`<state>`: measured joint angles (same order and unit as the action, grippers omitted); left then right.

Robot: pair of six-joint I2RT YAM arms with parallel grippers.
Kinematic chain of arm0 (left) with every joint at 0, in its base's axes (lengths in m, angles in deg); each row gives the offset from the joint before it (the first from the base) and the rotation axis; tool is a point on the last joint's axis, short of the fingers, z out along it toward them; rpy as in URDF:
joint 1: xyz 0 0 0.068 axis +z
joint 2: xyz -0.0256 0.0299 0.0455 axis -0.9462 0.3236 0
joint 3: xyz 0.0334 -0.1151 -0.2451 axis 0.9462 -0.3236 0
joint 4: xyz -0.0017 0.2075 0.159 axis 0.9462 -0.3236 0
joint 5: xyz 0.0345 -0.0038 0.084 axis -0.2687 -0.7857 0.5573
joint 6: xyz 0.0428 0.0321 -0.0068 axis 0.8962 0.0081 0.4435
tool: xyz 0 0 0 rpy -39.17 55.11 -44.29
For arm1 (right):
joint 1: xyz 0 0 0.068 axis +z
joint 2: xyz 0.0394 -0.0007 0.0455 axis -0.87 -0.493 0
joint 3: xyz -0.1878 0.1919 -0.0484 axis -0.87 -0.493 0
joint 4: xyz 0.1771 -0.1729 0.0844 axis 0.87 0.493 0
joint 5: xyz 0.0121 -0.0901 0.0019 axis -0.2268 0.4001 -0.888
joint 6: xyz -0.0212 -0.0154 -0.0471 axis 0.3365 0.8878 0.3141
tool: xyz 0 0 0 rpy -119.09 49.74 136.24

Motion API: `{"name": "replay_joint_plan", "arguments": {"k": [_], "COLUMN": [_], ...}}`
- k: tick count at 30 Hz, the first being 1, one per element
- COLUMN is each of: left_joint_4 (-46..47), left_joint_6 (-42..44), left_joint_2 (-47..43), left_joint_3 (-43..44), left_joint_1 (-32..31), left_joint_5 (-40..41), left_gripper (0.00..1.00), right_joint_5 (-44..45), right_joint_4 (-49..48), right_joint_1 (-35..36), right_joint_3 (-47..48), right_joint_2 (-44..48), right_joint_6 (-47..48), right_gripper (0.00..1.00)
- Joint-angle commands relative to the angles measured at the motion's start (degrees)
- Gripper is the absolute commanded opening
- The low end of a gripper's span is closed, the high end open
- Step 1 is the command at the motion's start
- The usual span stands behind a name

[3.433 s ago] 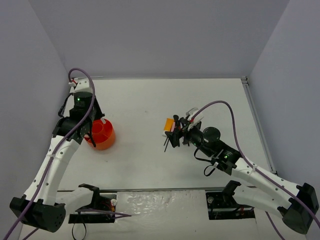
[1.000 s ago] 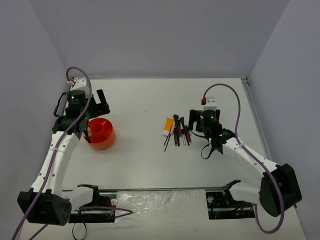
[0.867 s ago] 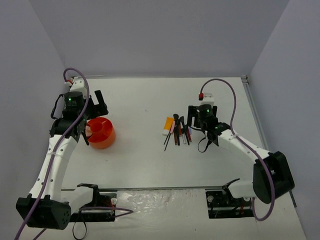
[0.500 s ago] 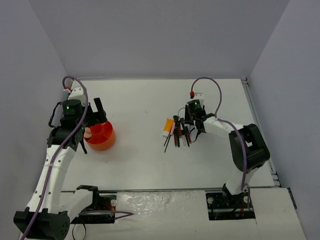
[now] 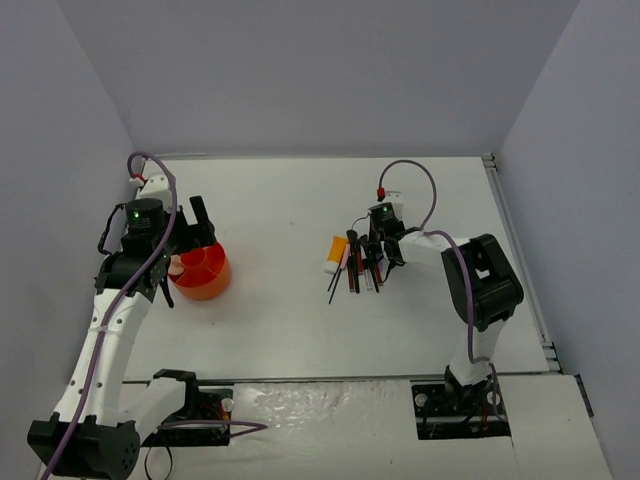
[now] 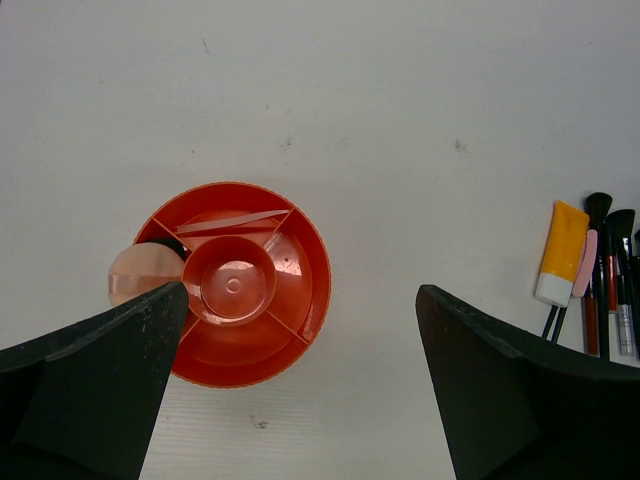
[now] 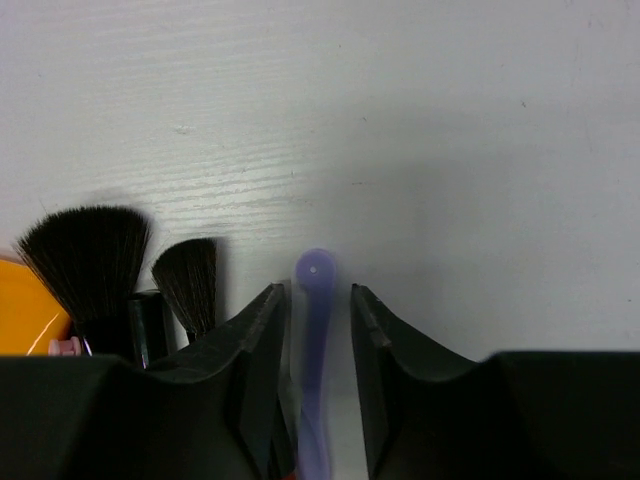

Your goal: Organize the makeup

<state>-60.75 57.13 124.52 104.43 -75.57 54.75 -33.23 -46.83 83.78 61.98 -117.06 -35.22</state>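
The makeup lies in a row right of centre [image 5: 360, 262]: an orange-white tube [image 5: 336, 252], thin black brushes and pencils. The left wrist view shows the tube [image 6: 560, 255] and brushes [image 6: 603, 270] at its right edge. My right gripper [image 5: 378, 250] is down on the row. Its jaws [image 7: 318, 290] stand narrowly apart on either side of a blurred purple stick [image 7: 316, 340], with a gap on the right. Two black brush heads [image 7: 90, 250] lie to its left. My left gripper [image 6: 300, 400] is open and empty above the pale pink puff [image 6: 138, 275].
The round orange divided tub [image 6: 300, 300] stands at the left [image 5: 202, 272], under my left gripper [image 5: 185, 258]. A pale stick [image 6: 235, 222] lies in its far compartment, and the puff sits at its left rim. Grey walls enclose the white table [image 5: 300, 200].
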Motion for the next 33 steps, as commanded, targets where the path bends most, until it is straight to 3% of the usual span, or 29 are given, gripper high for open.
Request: {"name": "replay_joint_plan", "arguments": {"k": [1,13,18,25,33], "left_joint_4": [2.44,2.86,3.56,6.33,9.88], "left_joint_6": [0.24,0.09,-0.07,-4.74,-13.99], "left_joint_2": [-0.41,-0.09,-0.25,-0.33,-0.61], "left_joint_3": [1.18,0.85,0.76,0.02,1.21], "left_joint_1": [0.14,0.14,0.14,-0.69,-9.20], "left_joint_5": [-0.61,-1.17,-2.84,-15.15,-22.44], "left_gripper": [0.97,0.97,0.97,0.97,0.97], "right_joint_5": [2.12,2.41,1.60,-14.76,-31.03], "right_joint_4": [-1.71,-1.62,-2.43,-13.35,-23.15], "right_joint_1": [-1.04,-5.18,-5.04,-1.97,11.23], "right_joint_3": [0.17,-3.40,-3.93,-11.40,-17.47], "right_joint_2": [0.19,5.15,10.36,27.45,40.54], "right_joint_6": [-1.00,-0.72,2.29,8.88,22.67], "right_gripper": [0.26,0.02,0.00,0.00,0.00]}}
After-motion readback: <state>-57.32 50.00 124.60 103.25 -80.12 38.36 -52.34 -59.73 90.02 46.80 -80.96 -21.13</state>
